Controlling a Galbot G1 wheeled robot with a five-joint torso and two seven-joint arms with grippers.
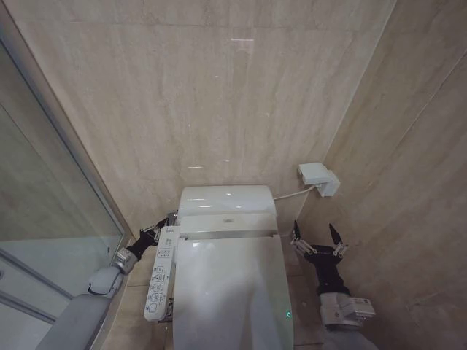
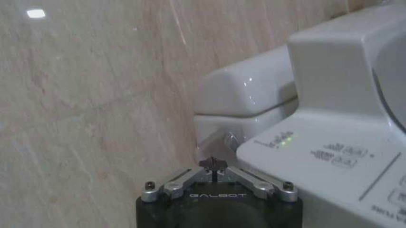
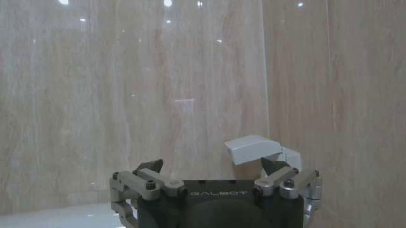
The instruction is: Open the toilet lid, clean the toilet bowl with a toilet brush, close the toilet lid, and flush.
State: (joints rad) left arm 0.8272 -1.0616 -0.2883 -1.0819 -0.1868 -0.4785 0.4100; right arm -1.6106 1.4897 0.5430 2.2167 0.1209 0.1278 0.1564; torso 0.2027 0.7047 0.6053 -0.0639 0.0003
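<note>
The toilet lid (image 1: 230, 292) is glossy white and lies flat and closed, so the toilet bowl is hidden beneath it. The toilet brush is out of view. My left gripper (image 1: 166, 223) is shut with nothing in it, at the toilet's left rear beside the tank (image 1: 228, 199). In the left wrist view the left gripper (image 2: 213, 164) has its fingertips pressed together, just short of a small round knob (image 2: 231, 139) on the toilet's side. My right gripper (image 1: 317, 235) stands open to the right of the toilet, facing the back wall. The right gripper (image 3: 212, 167) holds nothing.
A long white button panel (image 1: 162, 281) runs along the toilet's left side, with a green light (image 2: 284, 139) at its rear end. A white box (image 1: 319, 177) is mounted on the right wall near the back corner. A glass shower partition (image 1: 44, 197) stands at the left. Marble walls close in behind and on the right.
</note>
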